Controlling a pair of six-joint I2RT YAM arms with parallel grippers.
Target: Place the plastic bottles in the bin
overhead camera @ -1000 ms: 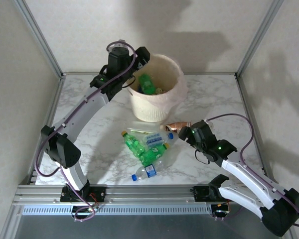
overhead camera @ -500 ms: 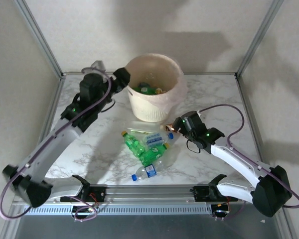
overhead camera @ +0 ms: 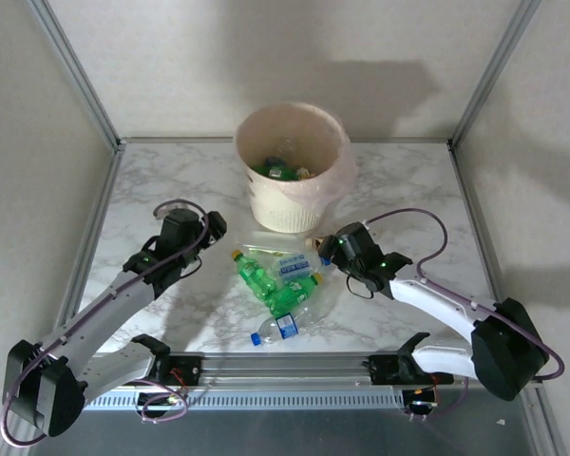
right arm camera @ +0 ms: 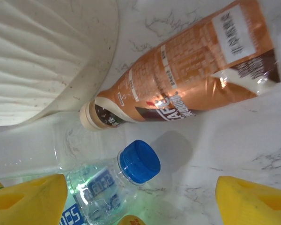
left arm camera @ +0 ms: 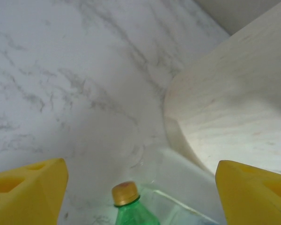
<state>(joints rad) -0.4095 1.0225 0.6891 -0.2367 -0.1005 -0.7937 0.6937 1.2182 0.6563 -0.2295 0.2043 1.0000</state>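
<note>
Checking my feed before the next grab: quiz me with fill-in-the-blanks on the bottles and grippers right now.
1. The copper-brown bottle lies on its ___ next to the bin.
2. In the right wrist view, the clear bottle has a ___ cap.
3. The yellow-capped bottle ahead of the left gripper is ___.
4. The right gripper, like the left, stands ___, holding nothing.
Missing words: side; blue; green; open.

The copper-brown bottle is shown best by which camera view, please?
The right wrist view: the copper-brown bottle lies on its side, label and cream cap clear. The top external view gives just its cap end beside the right gripper.
</note>
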